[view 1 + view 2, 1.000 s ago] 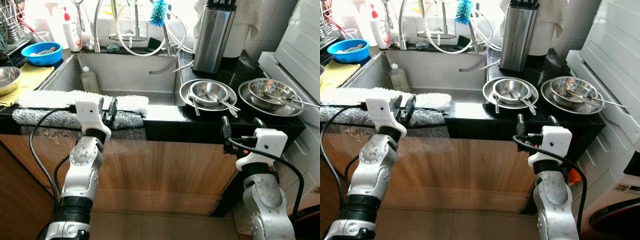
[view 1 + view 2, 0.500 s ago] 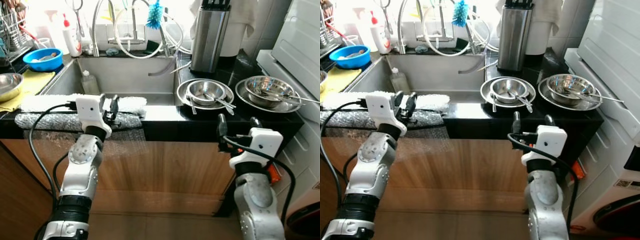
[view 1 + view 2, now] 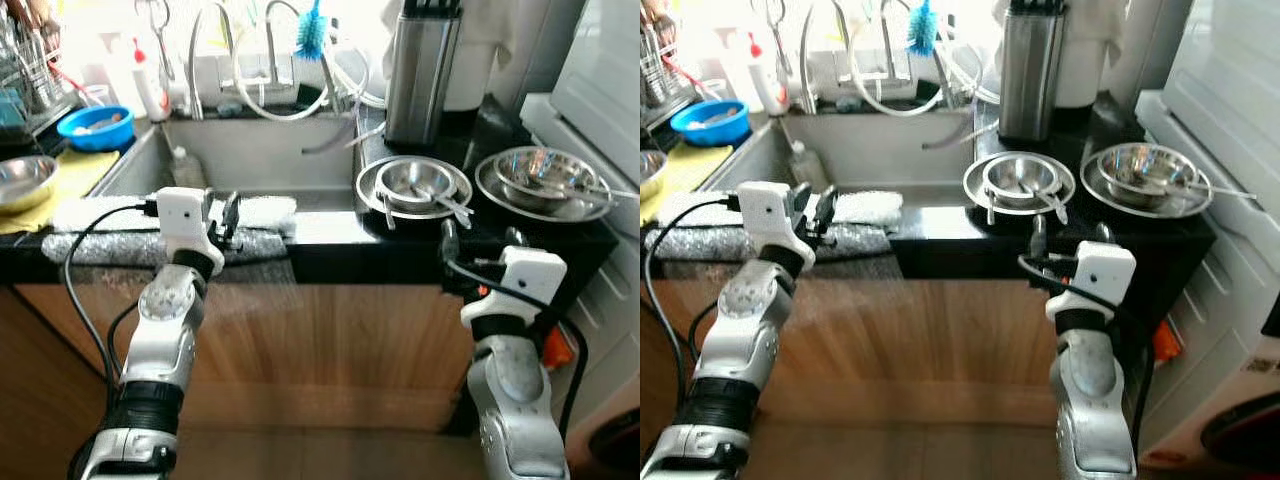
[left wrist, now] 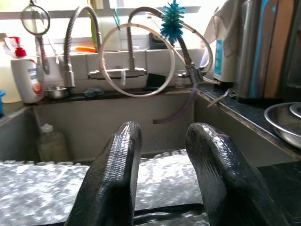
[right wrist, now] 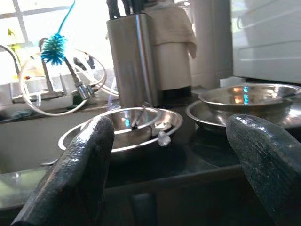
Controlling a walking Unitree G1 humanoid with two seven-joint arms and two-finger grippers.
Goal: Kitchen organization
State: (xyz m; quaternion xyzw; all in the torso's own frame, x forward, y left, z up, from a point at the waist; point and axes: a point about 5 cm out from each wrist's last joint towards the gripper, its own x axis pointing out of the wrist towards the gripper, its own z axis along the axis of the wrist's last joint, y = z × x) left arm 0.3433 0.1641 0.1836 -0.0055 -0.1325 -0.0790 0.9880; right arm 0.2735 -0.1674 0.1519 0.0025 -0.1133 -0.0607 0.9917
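We stand at the sink counter (image 3: 330, 235) with both grippers raised at its front edge.

Our left gripper (image 3: 222, 213) hovers just over the bubble wrap (image 3: 262, 208) on the sink's (image 3: 255, 150) near rim, its fingers (image 4: 117, 174) a little apart and grasping nothing. Our right gripper (image 3: 478, 236) sits just above the black counter edge, its fingers (image 5: 82, 165) spread wide and empty, pointing toward the steel bowl with spoons on a plate (image 3: 415, 184). A second steel bowl (image 3: 540, 178) lies just to its right; the knife block (image 3: 418, 70) stands behind.
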